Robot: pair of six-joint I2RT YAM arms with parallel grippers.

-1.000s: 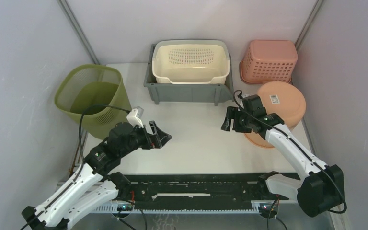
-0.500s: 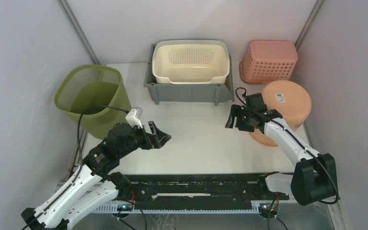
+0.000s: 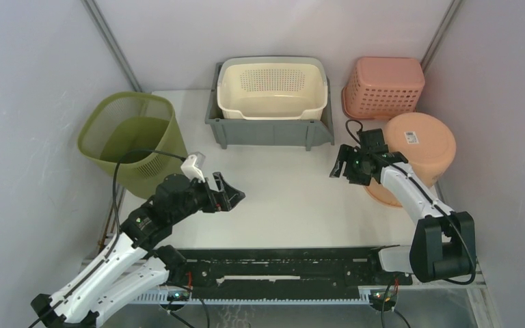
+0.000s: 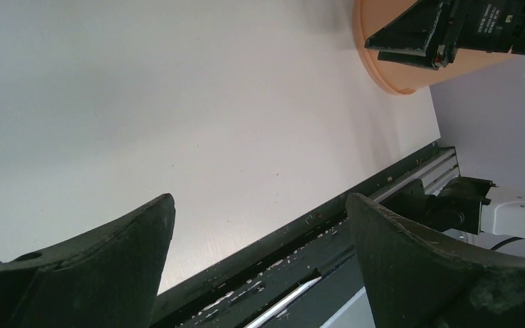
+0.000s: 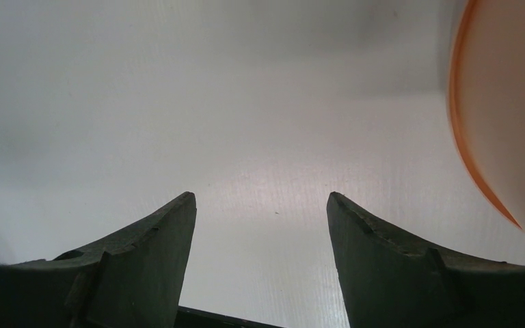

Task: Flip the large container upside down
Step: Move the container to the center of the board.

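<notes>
Both left gripper [image 3: 235, 199] and right gripper [image 3: 339, 171] gape empty; orange basin [image 3: 420, 149] stands flat, base-up.

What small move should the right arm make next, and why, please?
Probably draw the right gripper away from the orange basin. Its jaws stand open and empty, and the basin already shows its bottom upward, seemingly resting flat on its rim.

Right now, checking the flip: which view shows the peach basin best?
Top external: nearly the whole peach basin shows, stickered bottom facing up. Left wrist: only a rim arc; right wrist: a blurred edge.
</notes>
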